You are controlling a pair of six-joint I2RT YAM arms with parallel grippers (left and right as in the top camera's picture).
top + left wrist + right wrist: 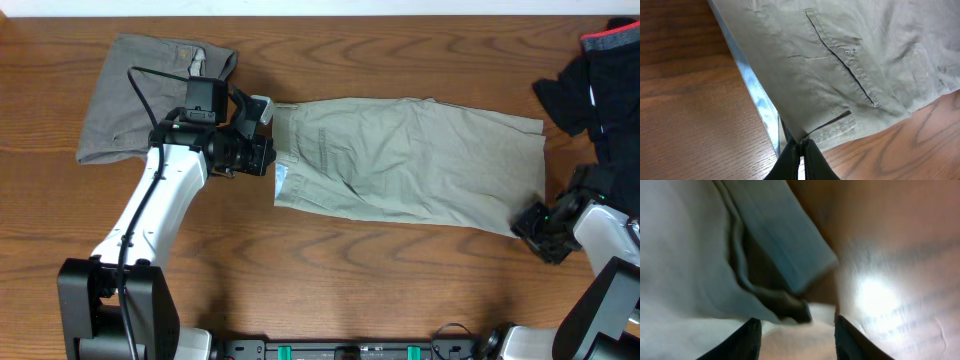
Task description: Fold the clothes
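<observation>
Khaki trousers [410, 160] lying left to right, waistband [282, 180] pinched by left gripper [272, 158], hem [538, 170] just beside slack, parted right gripper [528, 222].

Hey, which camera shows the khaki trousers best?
Overhead: the khaki trousers lie flat there, full length. The left wrist view shows only the waistband corner and back pocket; the right wrist view, a blurred leg end.
</observation>
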